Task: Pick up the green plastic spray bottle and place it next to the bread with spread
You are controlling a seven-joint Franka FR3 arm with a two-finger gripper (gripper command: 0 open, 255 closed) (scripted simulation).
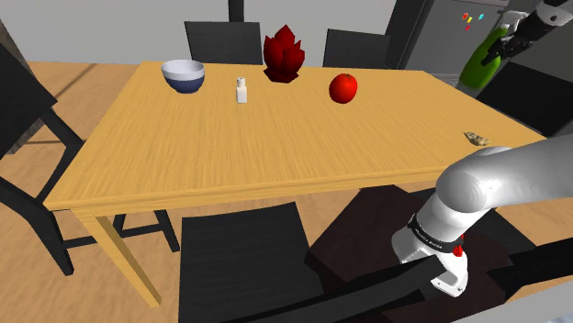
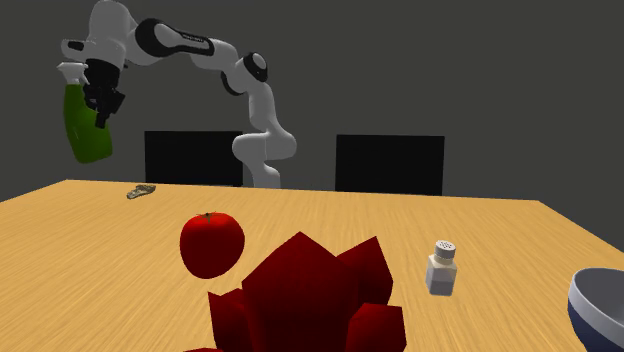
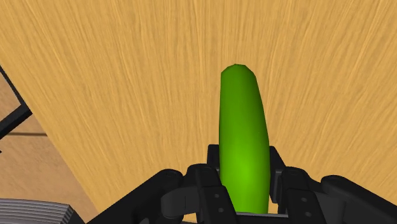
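The green spray bottle [image 1: 482,60] [image 2: 86,125] hangs high in the air, tilted, above the table end at the shoulder view's right. My black gripper [image 1: 508,44] [image 2: 100,100] is shut on it near its upper part. In the wrist view the bottle [image 3: 243,146] runs out between my two fingers [image 3: 213,164], which clasp its sides, with the wooden table [image 3: 127,76] far below. The bread with spread [image 1: 476,139] [image 2: 141,191] is a small flat piece lying on the table [image 1: 184,156] near that same end, below the bottle.
On the table's far side stand a blue-and-white bowl [image 1: 183,75], a small white shaker [image 1: 242,92], a dark red spiky object [image 1: 284,55] and a red tomato [image 1: 343,88]. Black chairs [image 1: 223,41] ring the table. A grey cabinet [image 1: 441,37] stands behind the bottle.
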